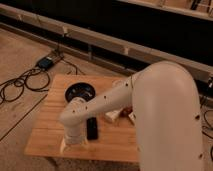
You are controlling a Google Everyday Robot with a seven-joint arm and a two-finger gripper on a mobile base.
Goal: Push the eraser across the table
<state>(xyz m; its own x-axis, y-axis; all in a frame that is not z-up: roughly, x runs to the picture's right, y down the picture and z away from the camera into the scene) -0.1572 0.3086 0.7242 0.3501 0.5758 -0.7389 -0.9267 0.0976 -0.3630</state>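
Note:
The eraser [92,128], a small flat black block, lies on the light wooden table [50,130] near the middle of its front half. My white arm reaches in from the right, over the table. Its wrist stands just left of the eraser. The gripper [64,146] points down at the table's front-left edge, a little left of and in front of the eraser. It looks apart from the eraser.
A black bowl [80,92] sits on the table behind the eraser. A white carton [111,116] and a pale tan block [131,118] lie to the eraser's right, partly under my arm. A power box [45,62] and cables [15,86] lie on the floor at left.

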